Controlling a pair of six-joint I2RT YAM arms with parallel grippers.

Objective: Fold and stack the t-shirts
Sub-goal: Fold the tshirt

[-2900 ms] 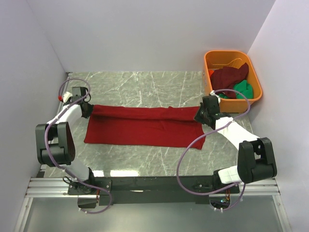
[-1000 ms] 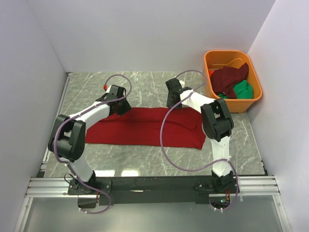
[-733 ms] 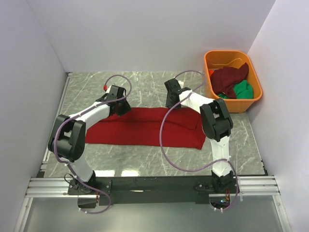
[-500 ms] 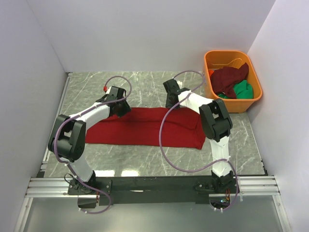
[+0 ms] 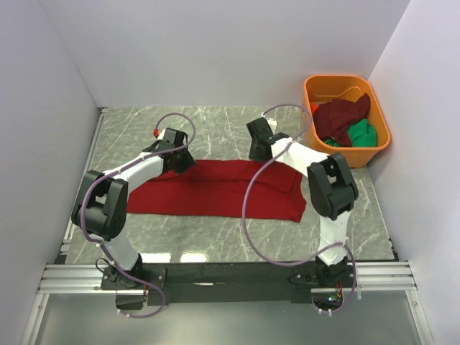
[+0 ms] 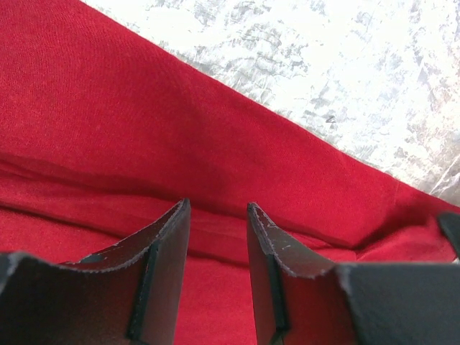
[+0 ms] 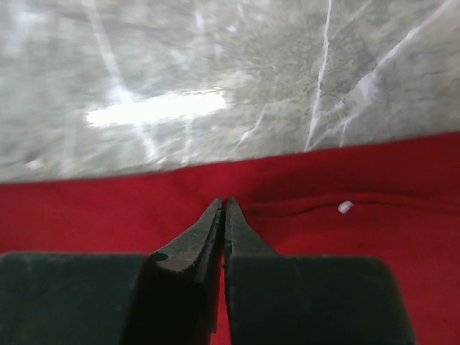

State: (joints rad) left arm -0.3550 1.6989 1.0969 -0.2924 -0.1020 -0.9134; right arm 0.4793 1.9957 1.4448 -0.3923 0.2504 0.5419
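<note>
Red t-shirt lies flat on the marble tabletop, folded lengthwise into a long band running left to right, approx. centred between the two arms. A raised crease shows near its right end.

Left gripper is at the far edge of the band, toward its left end. In the left wrist view the left gripper has its fingers spread, a clear gap between them and red t-shirt under and beyond the tips. No cloth is held. Bare tabletop shows past the hem.

Right gripper is at the far edge, right of centre. In the right wrist view the right gripper has its fingers pressed together, with no cloth seen between the tips, which point at the red t-shirt just inside its far hem. A small white speck sits on the cloth to the right. Tabletop lies beyond.

Orange tub stands at the far right corner, close by the band's far right corner. It holds the maroon t-shirt, bunched, and the green t-shirt, bunched beside it toward the near side.
</note>
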